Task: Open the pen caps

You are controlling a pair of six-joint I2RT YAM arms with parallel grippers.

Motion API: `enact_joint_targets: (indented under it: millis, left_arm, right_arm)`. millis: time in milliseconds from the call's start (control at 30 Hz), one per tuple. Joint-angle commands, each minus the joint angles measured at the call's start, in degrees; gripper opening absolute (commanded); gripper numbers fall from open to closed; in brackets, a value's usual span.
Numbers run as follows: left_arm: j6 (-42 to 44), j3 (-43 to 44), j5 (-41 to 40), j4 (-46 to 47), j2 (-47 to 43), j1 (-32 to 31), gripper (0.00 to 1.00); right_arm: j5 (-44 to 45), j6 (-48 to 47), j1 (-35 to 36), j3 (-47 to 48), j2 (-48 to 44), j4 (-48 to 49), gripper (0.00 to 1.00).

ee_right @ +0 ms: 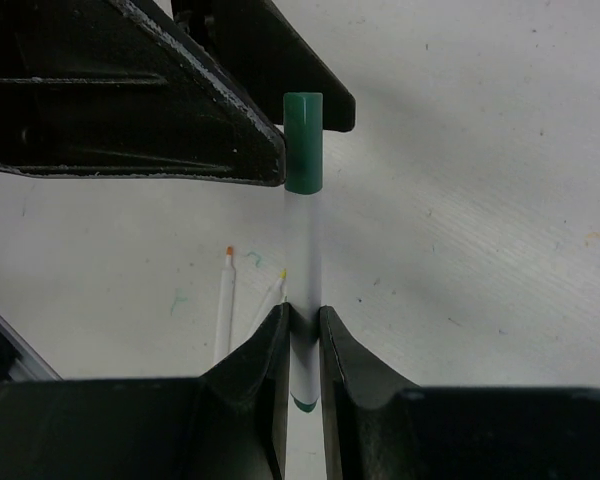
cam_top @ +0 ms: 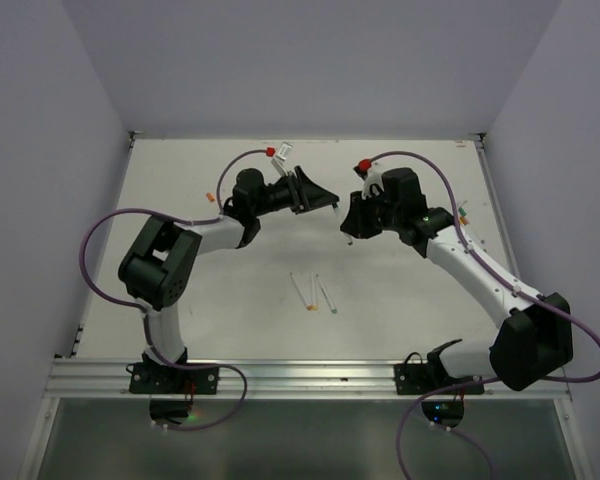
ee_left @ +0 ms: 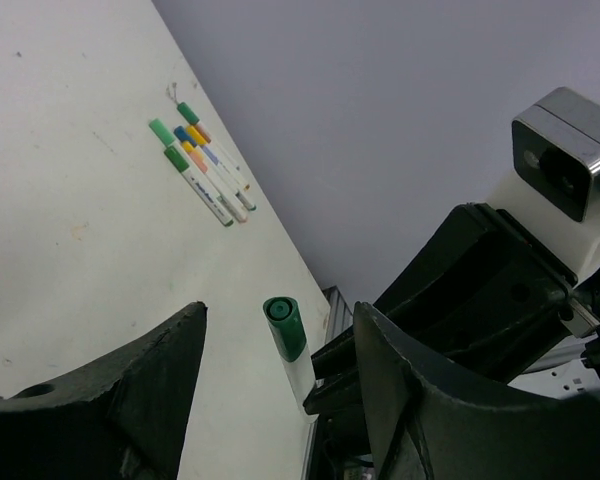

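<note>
A white pen (ee_right: 302, 250) with a green pen cap (ee_right: 303, 140) is held above the table, my right gripper (ee_right: 302, 318) shut on its barrel near the tail end. The green cap (ee_left: 284, 325) points at my left gripper (ee_left: 280, 312). It sits in the gap between the open jaws, and neither finger (ee_left: 140, 385) visibly touches it. From above, the left gripper (cam_top: 327, 198) and right gripper (cam_top: 349, 228) meet nose to nose over the table's middle.
Uncapped pens (cam_top: 315, 292) lie side by side on the table in front of the arms; an orange-tipped one (ee_right: 225, 300) and a yellow-tipped one (ee_right: 273, 295) show below the held pen. Several capped pens (ee_left: 205, 172) lie bunched at the right edge (cam_top: 462, 212). A small orange piece (cam_top: 211, 197) lies far left.
</note>
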Motion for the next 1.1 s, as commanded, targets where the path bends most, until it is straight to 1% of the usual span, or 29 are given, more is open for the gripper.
enact_joint_targets:
  millis: [0, 33, 133, 167, 233, 267, 367, 400, 433, 500, 567, 600, 700, 767, 833, 867, 900, 967, 1067]
  left_arm:
    - [-1.43, 2.25, -0.26, 3.49, 0.47, -0.29, 0.63]
    - [-2.05, 2.25, -0.09, 4.19, 0.91, -0.29, 0.63]
    - [-3.46, 2.42, 0.27, 5.61, 1.62, -0.38, 0.53]
    - [-3.37, 2.6, 0.27, 5.52, 1.53, -0.38, 0.45]
    - [-3.46, 2.86, 0.44, 5.43, 1.79, -0.38, 0.32]
    - [-3.81, 3.12, 0.79, 5.43, 1.97, -0.38, 0.2]
    - [-5.21, 3.65, 1.84, 6.92, 3.02, -0.47, 0.0]
    - [-5.65, 3.65, 2.11, 8.06, 3.37, -0.47, 0.0]
    - [-6.01, 3.56, 2.37, 8.59, 3.55, -0.47, 0.0]
    - [-6.89, 3.3, 2.73, 9.99, 3.73, -0.38, 0.0]
    - [-7.59, 3.04, 2.82, 11.14, 3.73, -0.47, 0.0]
    - [-7.68, 2.95, 2.82, 11.67, 3.55, -0.47, 0.0]
    - [-8.73, 2.68, 2.82, 13.16, 3.46, -0.38, 0.0]
    - [-9.7, 2.69, 2.82, 13.69, 3.46, -0.38, 0.0]
    - [-10.23, 2.25, 2.38, 14.48, 3.29, -0.38, 0.0]
    - [-10.58, 1.9, 1.25, 14.83, 3.12, -0.38, 0.0]
    - [-10.84, 1.55, 0.36, 15.27, 2.94, -0.38, 0.0]
    - [-10.5, 1.1, -2.26, 16.94, 2.94, -0.12, 0.0]
    - [-9.1, 3.91, -5.52, 12.22, 3.46, 1.55, 0.0]
  right_arm:
    - [-1.53, 1.03, 0.58, 2.77, -0.09, 2.29, 0.0]
    - [-1.44, 1.03, 0.67, 2.86, 0.09, 2.29, 0.0]
    - [-1.35, 1.03, 1.11, 2.69, 0.96, 2.29, 0.0]
    - [-1.26, 1.03, 1.2, 2.6, 1.23, 2.38, 0.0]
    - [-1.44, 0.86, 1.55, 2.34, 1.32, 3.08, 0.0]
    - [-1.18, 0.95, 1.73, 2.16, 1.4, 3.52, 0.0]
    - [-1.35, 0.16, 2.08, 2.07, 1.58, 4.13, 0.0]
    - [-0.74, 0.33, 2.25, 2.16, 1.76, 4.14, 0.02]
    - [0.74, 0.77, 2.25, 2.42, 2.02, 3.79, 0.21]
    - [3.13, 1.39, 2.25, 3.83, 3.24, 1.5, 0.78]
    - [1.64, -0.1, 2.34, 3.92, 3.51, 1.76, 0.97]
    - [1.2, -0.11, 2.34, 3.31, 3.08, 2.72, 0.99]
    - [-0.21, 1.02, 2.34, 0.06, 1.94, 8.34, 0.99]
    - [0.14, 1.12, 2.34, -0.21, 2.11, 8.71, 0.99]
    - [0.41, 1.56, 2.43, -0.04, 3.33, 8.62, 0.76]
    - [-0.38, 1.56, 2.43, 0.83, 3.86, 7.49, 0.54]
    - [-0.38, 2.26, 2.43, 1.28, 4.65, 6.95, 0.01]
    - [0.23, 2.35, 3.56, 1.11, 5.1, 6.24, 0.0]
    - [5.93, 2.96, 5.94, 0.67, 4.83, 3.63, 0.0]
